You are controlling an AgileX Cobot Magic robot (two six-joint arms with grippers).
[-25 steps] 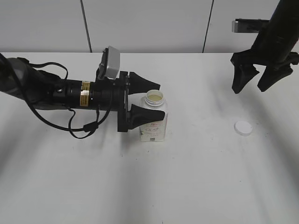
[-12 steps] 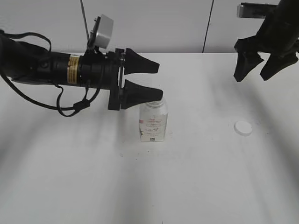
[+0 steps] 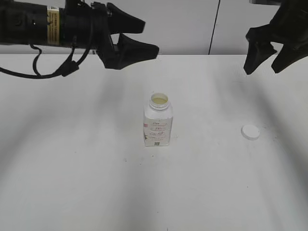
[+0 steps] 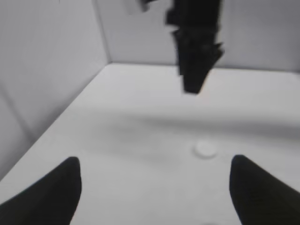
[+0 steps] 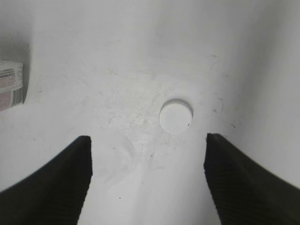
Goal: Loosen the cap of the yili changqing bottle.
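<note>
The yili changqing bottle (image 3: 158,122) stands upright at the table's middle with its neck open and no cap on it. A sliver of it shows at the left edge of the right wrist view (image 5: 10,84). The white cap (image 3: 250,132) lies flat on the table to the bottle's right; it also shows in the right wrist view (image 5: 176,116) and, blurred, in the left wrist view (image 4: 205,149). My left gripper (image 3: 144,36) is open and empty, raised high at the back left of the bottle. My right gripper (image 3: 264,65) is open and empty, high at the back right above the cap.
The white table (image 3: 72,168) meets a pale wall with dark vertical seams at the back. The table around the cap is scuffed with small dark specks (image 5: 140,131). The right arm hangs as a dark shape in the left wrist view (image 4: 194,47).
My left gripper has risen up and back to the left. My right gripper has lifted slightly. The bottle and cap have not moved.
</note>
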